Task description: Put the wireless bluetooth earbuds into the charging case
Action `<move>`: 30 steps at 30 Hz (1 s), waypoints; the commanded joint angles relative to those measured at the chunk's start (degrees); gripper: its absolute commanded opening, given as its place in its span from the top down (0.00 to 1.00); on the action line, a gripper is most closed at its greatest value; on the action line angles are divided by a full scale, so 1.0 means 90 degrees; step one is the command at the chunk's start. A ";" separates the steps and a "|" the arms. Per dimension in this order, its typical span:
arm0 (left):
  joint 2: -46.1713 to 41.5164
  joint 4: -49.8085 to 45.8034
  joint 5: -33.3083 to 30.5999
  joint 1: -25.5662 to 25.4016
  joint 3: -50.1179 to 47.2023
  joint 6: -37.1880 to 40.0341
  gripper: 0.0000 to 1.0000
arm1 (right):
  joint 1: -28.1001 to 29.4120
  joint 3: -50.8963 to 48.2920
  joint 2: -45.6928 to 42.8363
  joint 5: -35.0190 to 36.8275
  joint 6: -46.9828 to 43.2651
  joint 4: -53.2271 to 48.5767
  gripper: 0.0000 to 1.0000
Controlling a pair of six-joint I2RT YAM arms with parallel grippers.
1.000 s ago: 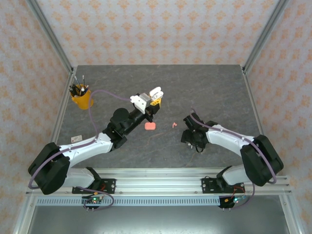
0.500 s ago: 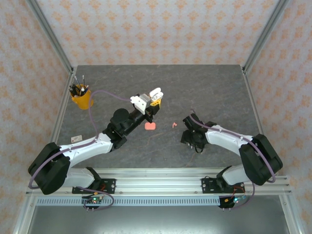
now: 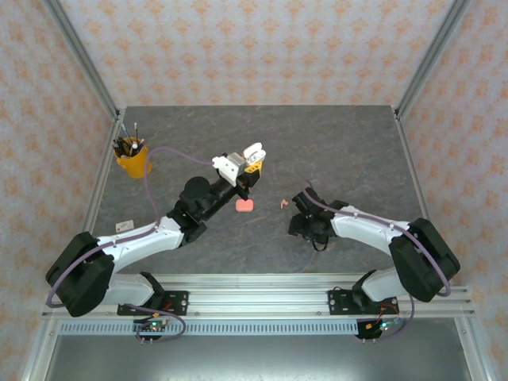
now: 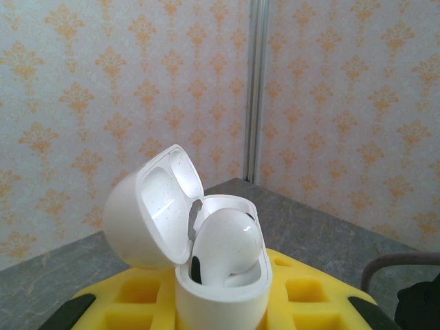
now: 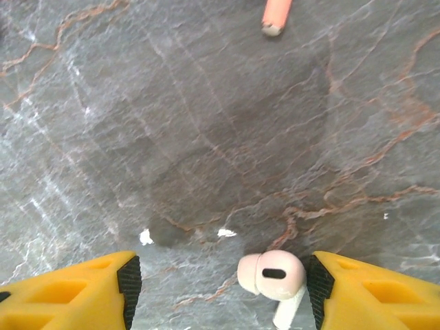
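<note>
White bud [image 5: 271, 275] lies on the desk [image 3: 341, 143], right of middle and toward the near edge, head up and stem pointing back at the camera. Right tool [image 5: 222, 289] straddles it with jaws open: the bud sits close against one jaw, with a clear gap to the other. No grip yet. Change over the last second: the right arm has crept leftward and toward the near edge, and its jaws have drawn in a little, which reads as the start of closing on this bud. Pink bud [image 5: 276, 15] lies just beyond, toward the desk's middle, untouched. Pink case [image 3: 244, 205] rests left of it, near the middle. White case [image 4: 206, 254] is held aloft over the middle of the desk, clamped in the closed left tool [image 3: 251, 161], lid swung open. A seated bud [image 4: 227, 240] already fills one well, so the other looks free for the bud now being picked. Left arm unchanged, waiting. Yellow cup [image 3: 133, 159] of pens stands by the left edge, toward the far corner. No brand or writing on cases or buds. A small tag [image 3: 123, 226] on the desk by the left arm is too small to read.
</note>
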 commanded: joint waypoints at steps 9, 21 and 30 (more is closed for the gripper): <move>0.0013 0.0344 -0.0056 -0.0025 -0.0036 0.0008 1.00 | 0.0091 0.0610 0.0097 0.0848 0.0344 -0.1152 0.34; -0.0045 0.0335 -0.0075 -0.0029 -0.0094 0.0047 1.00 | 0.0096 0.1003 0.0709 0.0835 0.0613 -0.1188 0.37; -0.0035 0.0364 -0.0086 -0.0025 -0.0123 0.0067 1.00 | 0.0096 0.0860 0.0859 0.0779 0.0530 -0.1134 0.43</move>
